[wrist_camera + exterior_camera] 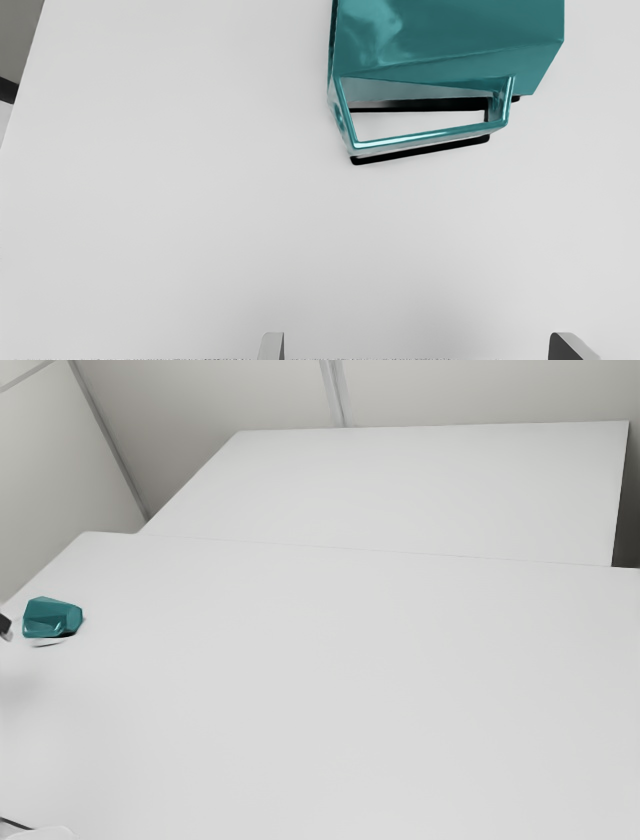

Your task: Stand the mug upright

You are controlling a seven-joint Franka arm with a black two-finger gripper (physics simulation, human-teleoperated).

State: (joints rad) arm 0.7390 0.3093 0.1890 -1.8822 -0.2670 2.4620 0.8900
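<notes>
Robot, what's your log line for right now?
mug: lying on its side | place: white table | gripper: open, empty | status: not upright yet

And there's the mug, glossy teal, all flat facets, lying on its side on the white table, at nine o'clock in the exterior view, angular looped handle jutting out sideways!

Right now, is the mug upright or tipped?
Tipped: the teal mug lies on its side, its handle loop low over the tabletop.
</notes>
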